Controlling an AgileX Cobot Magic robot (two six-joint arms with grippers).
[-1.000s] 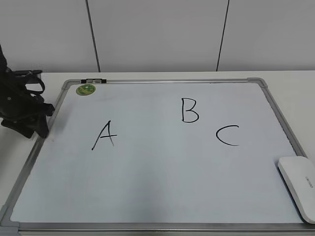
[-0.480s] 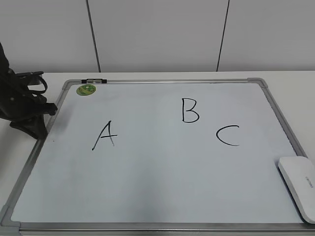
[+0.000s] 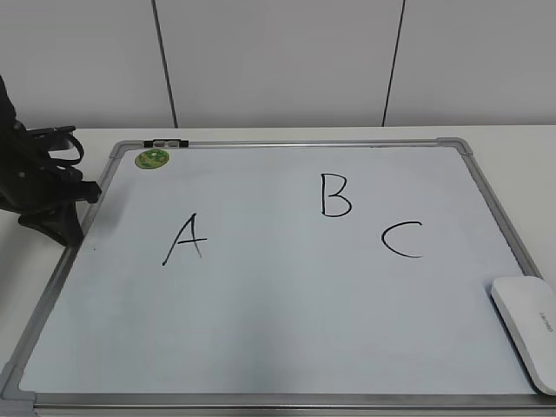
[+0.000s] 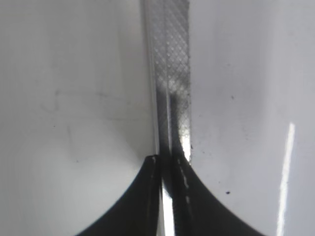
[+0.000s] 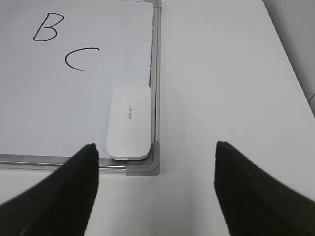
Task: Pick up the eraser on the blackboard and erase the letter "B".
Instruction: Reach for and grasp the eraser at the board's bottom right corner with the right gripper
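Note:
The blackboard (image 3: 287,347) is a pale board in a silver frame, lying flat with black letters A, B and C on it. The letter "B" (image 3: 335,195) is right of centre at the back, and it also shows in the right wrist view (image 5: 48,27). The white eraser (image 3: 528,330) lies at the board's near right corner. In the right wrist view the eraser (image 5: 129,123) is just ahead of my right gripper (image 5: 156,147), which is open, empty and over the table. My left gripper (image 3: 74,231) is shut, with its tips at the board's left frame (image 4: 172,73).
A small round green magnet (image 3: 151,158) sits at the board's back left corner, beside a black-and-white clip (image 3: 165,142) on the frame. The letter A (image 3: 184,239) is on the left and the letter C (image 3: 402,239) is right of the B. A white table surrounds the board, with a panelled wall behind.
My left gripper has shifted slightly to the right at the board's left frame, then held still. The eraser and the letters have not changed.

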